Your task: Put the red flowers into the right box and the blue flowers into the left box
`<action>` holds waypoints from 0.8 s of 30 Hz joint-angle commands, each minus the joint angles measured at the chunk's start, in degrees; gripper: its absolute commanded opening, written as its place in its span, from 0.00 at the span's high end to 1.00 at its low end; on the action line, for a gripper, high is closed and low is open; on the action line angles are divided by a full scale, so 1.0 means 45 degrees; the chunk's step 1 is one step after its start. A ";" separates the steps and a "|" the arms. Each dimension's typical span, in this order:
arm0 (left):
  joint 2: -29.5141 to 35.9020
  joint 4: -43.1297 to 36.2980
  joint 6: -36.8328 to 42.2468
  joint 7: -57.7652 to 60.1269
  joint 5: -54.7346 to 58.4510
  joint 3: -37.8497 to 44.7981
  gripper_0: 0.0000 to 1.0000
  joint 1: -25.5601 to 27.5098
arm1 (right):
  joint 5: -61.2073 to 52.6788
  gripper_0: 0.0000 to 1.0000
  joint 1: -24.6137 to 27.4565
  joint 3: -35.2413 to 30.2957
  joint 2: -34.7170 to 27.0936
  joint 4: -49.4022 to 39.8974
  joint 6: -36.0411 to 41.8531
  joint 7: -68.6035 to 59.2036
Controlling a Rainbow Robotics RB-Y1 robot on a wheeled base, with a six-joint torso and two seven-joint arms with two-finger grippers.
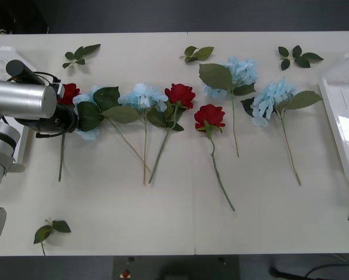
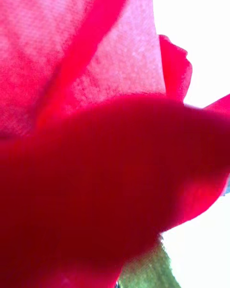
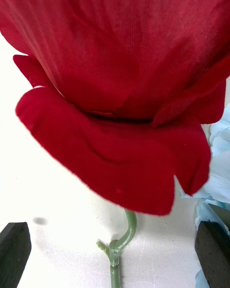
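White tabletop point(image 1: 104, 221) carries a row of flowers, and at its left end the left gripper point(image 3: 115, 249) hangs with its black fingers point(image 3: 13, 252) spread wide on either side of a red rose point(image 3: 120, 86), whose curved green stem point(image 3: 122, 240) lies between them while pale-blue petals point(image 3: 218, 168) touch one side. From the front, the left arm point(image 1: 23, 102) covers that gripper beside the leftmost rose point(image 1: 68, 92) and a blue flower point(image 1: 90, 114), near the left box point(image 1: 2, 58), with more red flowers point(image 1: 180, 94) and blue flowers point(image 1: 271, 100) lying towards the right box point(image 1: 343, 111). At the right wrist, a red bloom point(image 2: 96, 173) sits close against the lens and I cannot tell how the right gripper's fingers stand.
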 commanded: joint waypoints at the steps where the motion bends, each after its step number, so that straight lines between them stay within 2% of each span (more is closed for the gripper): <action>1: 0.0023 0.0432 -0.0461 0.0036 0.0092 0.0083 0.12 0.0010 | 0.1398 1.00 -0.0229 -0.0060 0.0304 0.1084 -0.0604 0.1227; 2: 0.0004 0.0452 -0.0539 0.0036 0.0111 0.0083 0.30 0.0030 | 0.1926 1.00 -0.0229 -0.0040 0.0539 0.1436 -0.0878 0.1442; 3: 0.0023 0.0452 -0.0539 0.0056 0.0111 0.0083 0.53 0.0030 | 0.2199 1.00 -0.0229 -0.0040 0.0695 0.1709 -0.1073 0.1559; 4: 0.0023 0.0452 -0.0539 0.0056 0.0111 0.0102 0.83 0.0010 | 0.2453 1.00 -0.0229 -0.0060 0.0812 0.2002 -0.1171 0.1637; 5: 0.0023 0.0452 -0.0539 0.0056 0.0111 0.0102 1.00 0.0010 | 0.2687 1.00 -0.0209 -0.0060 0.0969 0.2412 -0.1366 0.1656; 17: 0.0023 -0.0154 -0.0519 0.0075 0.0190 0.0317 1.00 0.0030 | 0.4914 1.00 0.0260 -0.0060 0.2707 0.6299 -0.5233 0.1637; 23: 0.0023 -0.1091 -0.0168 -0.0081 0.0170 0.1001 1.00 0.0030 | 0.5012 1.00 0.0748 -0.0060 0.2941 0.7178 -0.6464 0.1617; 24: 0.0023 -0.1404 0.0086 -0.0159 0.0170 0.1215 1.00 0.0030 | 0.5031 0.93 0.0846 -0.0060 0.3019 0.7237 -0.6698 0.1617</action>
